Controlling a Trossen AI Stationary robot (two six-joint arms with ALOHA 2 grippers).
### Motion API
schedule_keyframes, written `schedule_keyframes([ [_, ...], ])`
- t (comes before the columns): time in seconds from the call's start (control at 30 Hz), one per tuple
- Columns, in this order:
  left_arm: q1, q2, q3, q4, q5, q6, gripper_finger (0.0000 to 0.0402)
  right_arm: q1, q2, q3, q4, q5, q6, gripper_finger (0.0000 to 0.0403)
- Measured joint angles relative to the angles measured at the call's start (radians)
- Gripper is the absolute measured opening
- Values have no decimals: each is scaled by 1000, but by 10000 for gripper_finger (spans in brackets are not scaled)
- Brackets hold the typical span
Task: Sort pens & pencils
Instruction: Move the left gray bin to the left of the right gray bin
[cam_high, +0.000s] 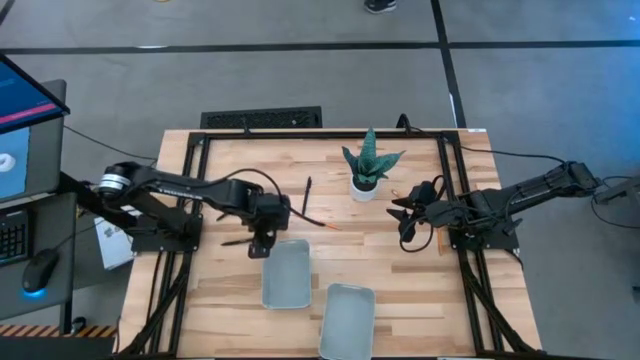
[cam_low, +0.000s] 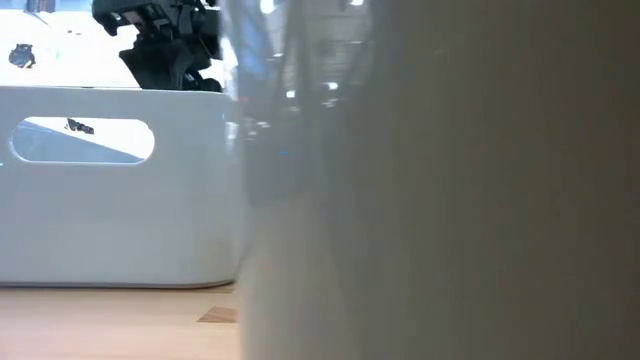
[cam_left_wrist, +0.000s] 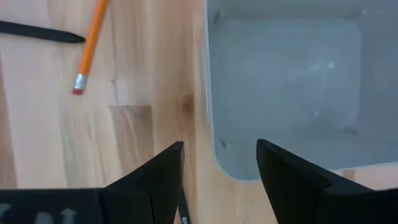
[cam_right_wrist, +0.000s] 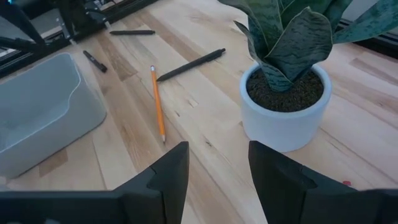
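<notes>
Left gripper (cam_high: 262, 243) hovers mid-frame in the high view, fingers apart and empty, just above the nearer tray (cam_high: 286, 273). Pens (cam_right_wrist: 190, 65) and one pencil (cam_right_wrist: 157, 104) lie loose on the table (cam_high: 400, 270). Picking looks barely begun; next, drop onto a pen. Right gripper (cam_high: 405, 222) waits apart beside the plant (cam_high: 369, 165).

Two dark, jointed arms trailing black cables, each pincer (cam_high: 262, 243) ending in flat, wedge-shaped black fingers (cam_left_wrist: 158, 177).

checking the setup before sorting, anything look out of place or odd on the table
Nothing spilled or damaged. The pens and one pencil lie loose on the table, both trays look empty, and the potted plant stands upright.
</notes>
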Motion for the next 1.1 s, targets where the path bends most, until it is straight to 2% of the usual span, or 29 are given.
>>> schedule_keyframes([
  [0.47,-15,129,0,3,-2,-46,186,0,0,0,-8,0,-10,185],
  [0.87,-13,142,0,22,-34,-63,89,0,0,0,-8,0,-8,186],
  [1.1,-12,142,0,23,-35,-78,48,0,0,0,-7,0,-7,185],
])
